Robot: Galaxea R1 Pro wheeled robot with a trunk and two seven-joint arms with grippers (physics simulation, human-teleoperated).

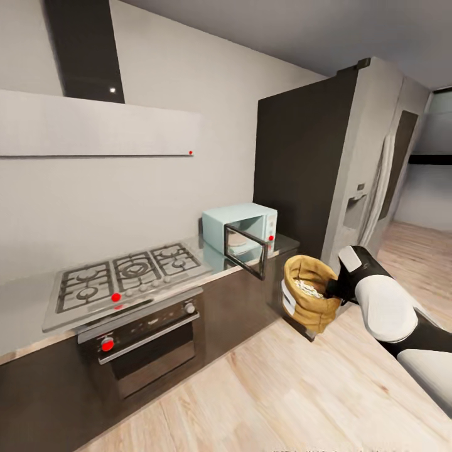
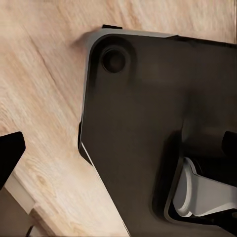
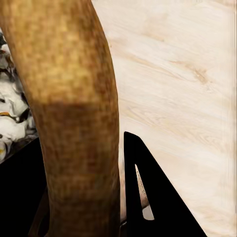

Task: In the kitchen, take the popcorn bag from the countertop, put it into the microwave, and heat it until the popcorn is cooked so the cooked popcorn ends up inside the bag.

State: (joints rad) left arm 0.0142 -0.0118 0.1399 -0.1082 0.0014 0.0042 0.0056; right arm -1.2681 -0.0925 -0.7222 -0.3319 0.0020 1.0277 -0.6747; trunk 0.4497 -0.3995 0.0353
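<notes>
Held off the counter (image 1: 285,242) and out over the wooden floor (image 1: 263,389): popcorn bag (image 1: 309,292), rim pinched in the right end effector (image 1: 331,290), rolled tan edge (image 3: 74,98) clamped between dark fingers (image 3: 153,197), pale popcorn (image 3: 12,106) visible inside. Close by, to the bag's left in the head view: mint-blue microwave (image 1: 248,226) on the counter's end beside the gas hob (image 1: 129,273), dark glass door (image 1: 246,250) swung open toward the room, cavity apparently vacant. Left end effector: 2 dark fingertips wide apart at the frame edges over floorboards and the robot's dark base (image 2: 148,133), open. By the look of things, pickup done and door ready; placing the bag inside, shutting the door and heating all left to do. Popcorn's cooked or raw state not judgeable from here.
</notes>
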